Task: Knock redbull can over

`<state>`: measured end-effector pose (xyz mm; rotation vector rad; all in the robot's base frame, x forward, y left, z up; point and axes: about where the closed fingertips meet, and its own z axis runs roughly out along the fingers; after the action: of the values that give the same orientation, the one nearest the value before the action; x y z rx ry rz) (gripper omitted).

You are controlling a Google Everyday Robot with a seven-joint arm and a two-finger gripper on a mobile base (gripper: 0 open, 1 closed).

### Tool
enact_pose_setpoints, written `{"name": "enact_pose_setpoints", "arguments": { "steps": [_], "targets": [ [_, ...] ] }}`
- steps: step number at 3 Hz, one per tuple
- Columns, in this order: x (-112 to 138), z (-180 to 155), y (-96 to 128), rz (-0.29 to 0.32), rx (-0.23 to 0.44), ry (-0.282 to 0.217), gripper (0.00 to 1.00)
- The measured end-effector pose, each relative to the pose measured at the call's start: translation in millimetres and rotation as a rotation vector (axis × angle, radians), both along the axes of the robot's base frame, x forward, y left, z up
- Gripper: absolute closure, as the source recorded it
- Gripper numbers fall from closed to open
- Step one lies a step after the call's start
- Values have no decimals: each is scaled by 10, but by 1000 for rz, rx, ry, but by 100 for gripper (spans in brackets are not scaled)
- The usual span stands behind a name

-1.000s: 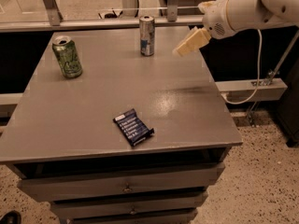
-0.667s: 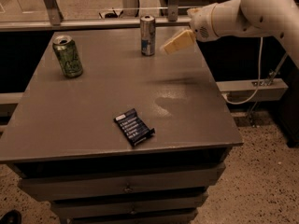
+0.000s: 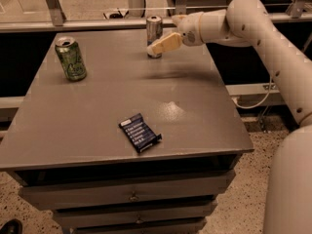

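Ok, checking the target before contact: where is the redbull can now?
In the camera view the redbull can stands upright at the table's far edge, right of the green can, with the gripper at its lower right side.

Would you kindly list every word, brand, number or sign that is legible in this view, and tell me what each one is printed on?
Nothing here can actually be read.
Redbull can: no lettering is legible. The end effector is close beside it, near the table's far edge.
Green can: pale markings, too blurred to read.
Dark blue packet: white lines of print, too small to read.
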<state>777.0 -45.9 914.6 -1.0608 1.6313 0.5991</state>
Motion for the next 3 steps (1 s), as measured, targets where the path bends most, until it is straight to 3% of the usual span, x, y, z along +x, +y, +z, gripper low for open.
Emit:
{"name": "enact_pose_setpoints", "arguments": {
  "steps": [1, 2, 3],
  "targets": [
    [48, -29, 340, 130, 51, -18, 0],
    [-54, 26, 570, 228, 96, -24, 0],
    [-470, 216, 720, 350, 193, 19, 0]
  ]
}}
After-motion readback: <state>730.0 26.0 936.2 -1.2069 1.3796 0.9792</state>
